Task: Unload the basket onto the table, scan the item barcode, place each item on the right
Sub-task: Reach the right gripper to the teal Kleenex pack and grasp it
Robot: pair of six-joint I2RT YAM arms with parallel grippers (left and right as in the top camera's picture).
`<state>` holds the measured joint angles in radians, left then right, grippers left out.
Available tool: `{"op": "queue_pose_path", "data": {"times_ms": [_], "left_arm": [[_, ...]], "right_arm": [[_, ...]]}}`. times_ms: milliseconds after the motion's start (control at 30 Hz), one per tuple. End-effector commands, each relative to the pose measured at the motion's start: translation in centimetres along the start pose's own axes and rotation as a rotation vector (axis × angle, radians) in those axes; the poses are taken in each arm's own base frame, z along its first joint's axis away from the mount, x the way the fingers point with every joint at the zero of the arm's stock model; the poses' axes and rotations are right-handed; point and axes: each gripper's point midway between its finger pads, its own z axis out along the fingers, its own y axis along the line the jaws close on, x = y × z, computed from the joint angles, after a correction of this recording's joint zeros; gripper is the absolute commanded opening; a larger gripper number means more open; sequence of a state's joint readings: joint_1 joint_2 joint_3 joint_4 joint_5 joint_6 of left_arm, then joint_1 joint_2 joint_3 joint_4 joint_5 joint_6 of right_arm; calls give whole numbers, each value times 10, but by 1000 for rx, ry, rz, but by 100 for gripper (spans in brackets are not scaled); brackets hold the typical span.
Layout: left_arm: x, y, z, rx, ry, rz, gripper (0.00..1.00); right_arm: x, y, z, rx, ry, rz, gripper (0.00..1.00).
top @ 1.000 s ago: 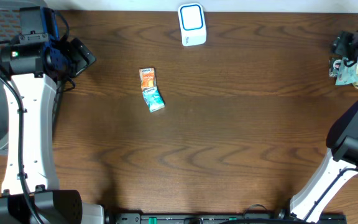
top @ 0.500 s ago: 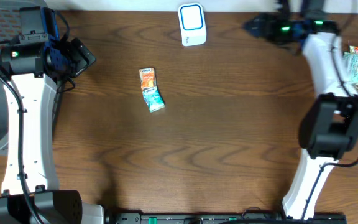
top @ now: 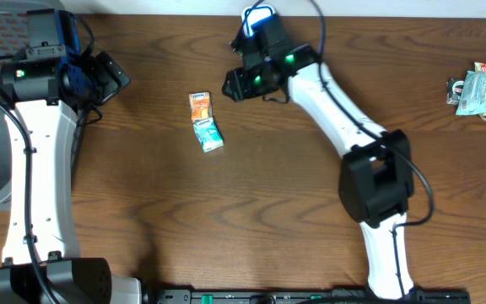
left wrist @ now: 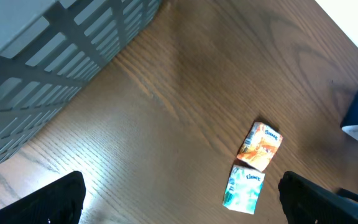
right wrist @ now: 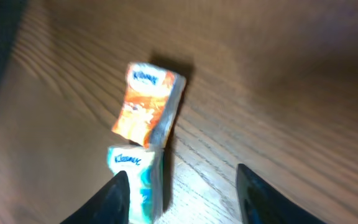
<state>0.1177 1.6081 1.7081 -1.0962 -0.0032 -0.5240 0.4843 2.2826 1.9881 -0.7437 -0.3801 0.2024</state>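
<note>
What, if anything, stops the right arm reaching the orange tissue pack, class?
Probably nothing; it looks reachable. The right claw hangs open close beside the orange tissue pack, with only bare table between. The teal pack touching one end may crowd the grip.

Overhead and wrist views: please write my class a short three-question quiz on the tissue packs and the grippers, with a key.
1. True or false: the right gripper grips the orange tissue pack.
2. Which pack lies nearer the white scanner? A: the orange tissue pack. B: the teal tissue pack. C: both equally near.
3. Fill in: both packs bear the brand name ____.
Key: 1 false, it is open and empty; 2 A; 3 Kleenex.
</note>
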Motion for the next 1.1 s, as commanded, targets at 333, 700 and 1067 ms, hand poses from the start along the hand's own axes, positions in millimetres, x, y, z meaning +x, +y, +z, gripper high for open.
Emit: {"op": "queue_pose_path", "data": {"times_ms": [333, 700, 1067], "left_arm": [[-2, 2, -3, -3, -9, -8, 98], [-2, 2, -3, -3, -9, -8, 98], [-2, 2, -3, -3, -9, -8, 98]], "right_arm": [[57, 25, 70, -194, 194, 44, 49], [52, 49, 50, -439, 214, 85, 54], [82, 32, 75, -205, 281, 10, 51]]}}
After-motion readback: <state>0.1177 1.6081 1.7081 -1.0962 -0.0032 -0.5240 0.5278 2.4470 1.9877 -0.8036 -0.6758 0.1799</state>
